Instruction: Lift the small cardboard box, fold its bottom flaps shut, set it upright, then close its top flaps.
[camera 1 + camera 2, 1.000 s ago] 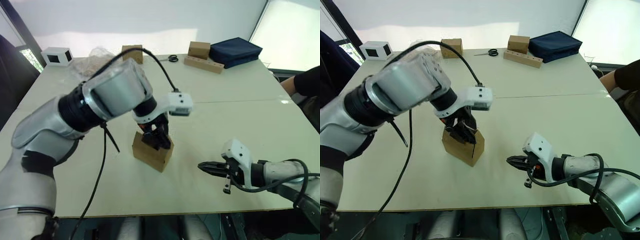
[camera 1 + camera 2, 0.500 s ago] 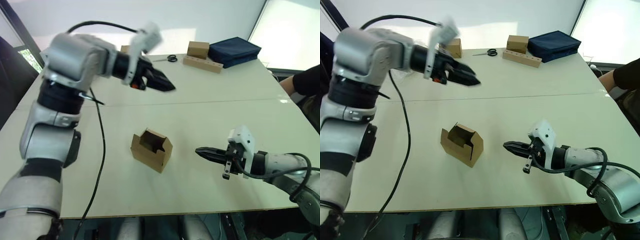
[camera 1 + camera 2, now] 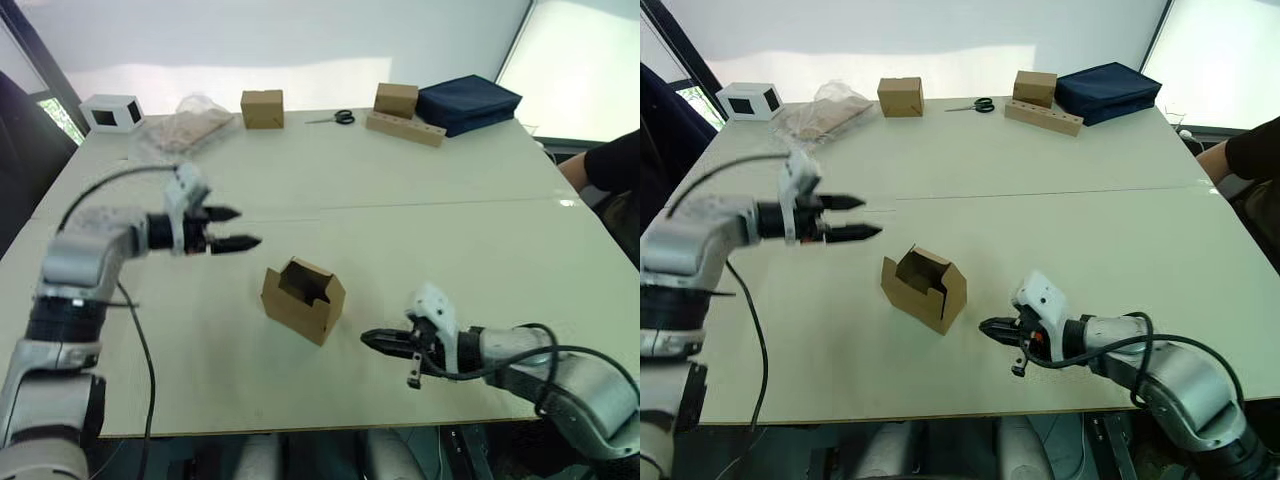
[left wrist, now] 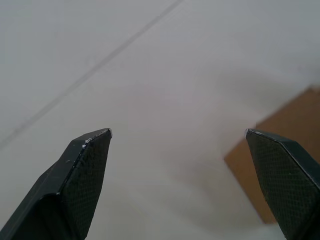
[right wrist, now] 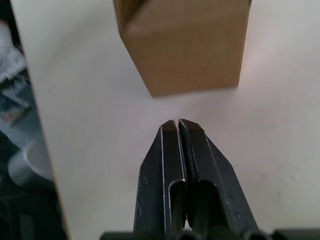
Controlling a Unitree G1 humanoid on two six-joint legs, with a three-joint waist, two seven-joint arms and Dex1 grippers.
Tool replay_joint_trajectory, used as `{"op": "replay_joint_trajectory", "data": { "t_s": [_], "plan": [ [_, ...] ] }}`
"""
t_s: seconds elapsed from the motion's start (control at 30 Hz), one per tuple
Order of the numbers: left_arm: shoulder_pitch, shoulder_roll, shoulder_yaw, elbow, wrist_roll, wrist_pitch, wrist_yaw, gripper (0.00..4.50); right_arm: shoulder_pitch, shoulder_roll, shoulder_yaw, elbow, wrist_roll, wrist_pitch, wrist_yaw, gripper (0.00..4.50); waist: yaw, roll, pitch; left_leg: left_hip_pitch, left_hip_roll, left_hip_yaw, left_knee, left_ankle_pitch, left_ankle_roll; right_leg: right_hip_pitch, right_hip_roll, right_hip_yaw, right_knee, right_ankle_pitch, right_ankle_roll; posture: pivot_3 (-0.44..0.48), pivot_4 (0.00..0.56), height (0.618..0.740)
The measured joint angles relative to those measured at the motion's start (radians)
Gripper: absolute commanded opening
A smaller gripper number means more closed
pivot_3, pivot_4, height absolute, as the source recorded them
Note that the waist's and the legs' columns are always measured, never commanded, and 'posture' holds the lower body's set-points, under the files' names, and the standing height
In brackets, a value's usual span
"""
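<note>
While both head views give the whole table [image 3: 400, 180], the wrist views add close detail on fingers and carton faces.

Small cardboard box [image 3: 304, 299]: stands upright near the middle of the table, between the two grippers, touched by neither.
Box interior: open at the top; shadowed cavity, contents not discernible.
Top flaps [image 3: 311, 283]: not folded shut; notched panels stand up around the opening.
Bottom flaps: under the carton, not visible.
Left gripper [image 3: 236, 228]: held above the table on the robot's left of the box, fingers spread wide.
Left wrist view: two separated fingertips [image 4: 85, 165] over bare tabletop with a seam line; a brown corner of the box [image 4: 280, 165] shows beside one tip.
Right gripper [image 3: 372, 340]: low over the table on the robot's right of the box, pointing at it, near but apart.
Right wrist view: fingers [image 5: 170, 165] pressed together with nothing between them; a plain brown side wall of the box [image 5: 185, 45] straight ahead, gap of table between.
Head views only, far edge: white box with dark window [image 3: 113, 111], crumpled clear plastic bag [image 3: 185, 120], two other brown cartons [image 3: 262, 107] [image 3: 397, 99], scissors [image 3: 335, 118], wooden block with holes [image 3: 405, 128], dark blue fabric case [image 3: 468, 102].
Right edge: a person's dark sleeve [image 3: 610, 165].
</note>
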Motion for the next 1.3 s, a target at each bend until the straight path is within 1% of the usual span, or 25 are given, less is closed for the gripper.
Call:
{"op": "replay_joint_trajectory", "data": {
  "t_s": [0.13,0.27,0.37,0.4,0.47,0.77,1.13,1.3],
  "plan": [
    [0.073,0.021,-0.002,-0.050,0.033,-0.061,0.003,4.46,-0.031,0.037,0.033,0.017,-0.041,-0.005,-0.007,0.00,-0.001,0.000,0.000,0.001,0.000,0.000,0.000,-0.001,0.002,0.001,0.000,0.000,0.000,0.000,0.000,0.000,0.150,0.740],
    [0.150,-0.015,-0.055,-0.074,0.069,-0.103,0.029,4.46,-0.056,0.079,0.079,0.043,-0.084,-0.015,-0.009,0.00,-0.001,0.000,0.000,0.001,0.000,0.000,0.000,-0.001,0.002,0.000,0.000,0.000,0.000,0.000,0.000,0.000,0.150,0.740],
    [0.153,-0.041,-0.077,-0.099,0.089,-0.116,0.051,4.46,-0.076,0.086,0.087,0.049,-0.095,-0.016,-0.001,0.00,0.000,0.000,-0.001,0.001,0.000,0.000,0.000,-0.001,0.002,0.001,0.000,0.000,0.000,0.000,0.000,0.000,0.150,0.740],
    [0.165,-0.063,-0.089,-0.114,0.092,-0.118,0.058,4.46,-0.089,0.089,0.089,0.050,-0.099,-0.017,0.004,0.00,-0.002,0.000,-0.001,0.001,0.000,0.000,0.000,-0.001,0.002,0.001,0.000,0.000,0.000,0.000,0.000,0.000,0.150,0.740],
    [0.186,-0.076,-0.115,-0.128,0.095,-0.113,0.067,4.46,-0.102,0.091,0.089,0.052,-0.107,-0.017,0.004,0.00,-0.003,0.000,-0.001,0.001,0.000,0.000,0.000,-0.001,0.002,0.000,0.000,0.000,0.000,0.000,0.000,0.000,0.150,0.740],
    [0.251,-0.062,-0.118,-0.245,0.081,-0.030,0.070,4.46,-0.106,0.062,0.075,0.070,-0.149,-0.025,0.026,0.00,-0.002,0.000,-0.001,0.001,0.000,0.000,0.000,-0.001,0.002,0.001,0.000,0.000,0.000,0.000,0.000,0.000,0.150,0.740],
    [0.269,-0.074,-0.121,-0.293,0.064,0.015,0.086,4.46,-0.118,0.054,0.056,0.104,-0.193,-0.048,0.045,0.00,-0.003,0.000,-0.001,0.001,0.000,0.000,0.000,-0.001,0.003,0.001,0.000,0.000,0.000,0.000,0.000,0.000,0.150,0.740],
    [0.272,-0.070,-0.122,-0.291,0.066,0.002,0.088,4.46,-0.118,0.048,0.044,0.103,-0.191,-0.047,0.070,0.00,-0.003,0.000,-0.001,0.001,0.000,0.000,0.000,-0.001,0.003,0.001,0.000,0.000,0.000,0.000,0.000,0.000,0.150,0.740]
  ]
}}
